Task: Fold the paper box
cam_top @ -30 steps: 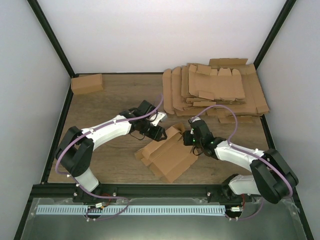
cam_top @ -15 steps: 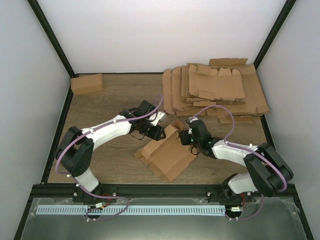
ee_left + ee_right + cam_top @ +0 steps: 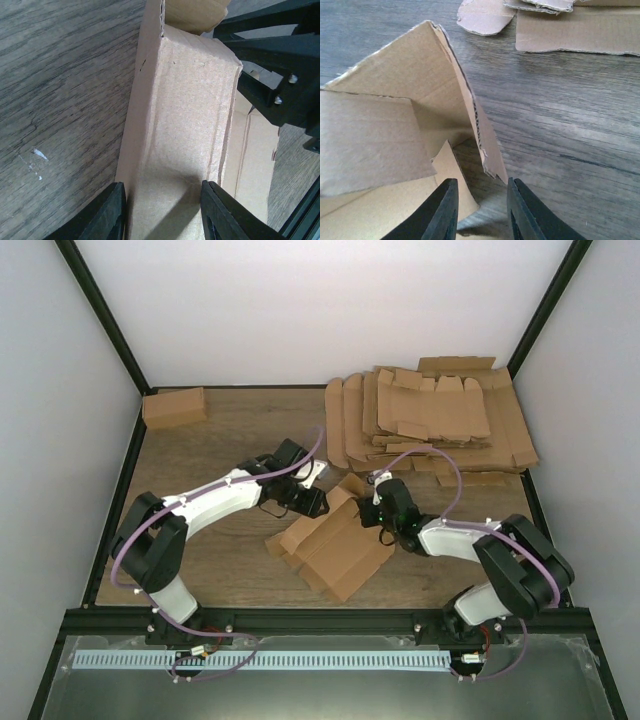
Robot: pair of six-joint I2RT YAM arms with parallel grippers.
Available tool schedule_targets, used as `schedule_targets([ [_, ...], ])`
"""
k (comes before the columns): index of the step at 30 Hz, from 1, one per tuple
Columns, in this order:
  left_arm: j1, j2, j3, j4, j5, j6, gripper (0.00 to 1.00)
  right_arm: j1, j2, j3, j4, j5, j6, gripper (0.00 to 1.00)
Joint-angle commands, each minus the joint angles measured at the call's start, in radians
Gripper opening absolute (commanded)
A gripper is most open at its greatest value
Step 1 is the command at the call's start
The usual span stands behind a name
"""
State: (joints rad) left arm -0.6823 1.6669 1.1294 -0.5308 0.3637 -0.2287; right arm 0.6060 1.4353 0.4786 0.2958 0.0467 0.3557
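Paper box (image 3: pixel 335 545) lies on the table (image 3: pixel 220 440) between your two arms, part-erected. Your left gripper (image 3: pixel 162 215) straddles one raised side wall (image 3: pixel 185 125), evidently to keep that fold upright. Your right gripper (image 3: pixel 477 215) is slightly parted and empty, just short of the upturned end flap (image 3: pixel 450 100), apparently placed to grip its edge.

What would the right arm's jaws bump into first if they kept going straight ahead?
Most likely the paper box: its raised flap edge stands just ahead of the gap between the jaws, though depth is unclear.
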Motion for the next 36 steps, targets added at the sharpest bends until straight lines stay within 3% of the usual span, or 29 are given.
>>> schedule_targets([
  [1,0.004,0.02,0.023,0.005,-0.003,0.003,0.43,0.01,0.05,0.058,0.053,0.048,-0.067,0.27],
  [7,0.005,0.017,0.02,0.004,0.001,0.014,0.43,0.009,0.075,0.051,0.1,0.029,-0.103,0.19],
  [12,0.004,0.014,0.024,-0.003,-0.025,0.017,0.43,0.014,0.083,0.055,0.112,0.023,-0.102,0.01],
  [21,0.027,-0.016,0.018,-0.006,-0.143,-0.021,0.41,0.079,0.019,0.103,0.004,0.073,-0.049,0.01],
  [29,0.082,-0.055,0.029,-0.021,-0.129,-0.003,0.41,0.096,0.026,0.207,-0.083,0.06,0.022,0.01],
  [36,0.08,-0.079,-0.036,0.031,-0.09,-0.02,0.41,0.127,-0.035,0.192,-0.216,0.075,0.147,0.01],
])
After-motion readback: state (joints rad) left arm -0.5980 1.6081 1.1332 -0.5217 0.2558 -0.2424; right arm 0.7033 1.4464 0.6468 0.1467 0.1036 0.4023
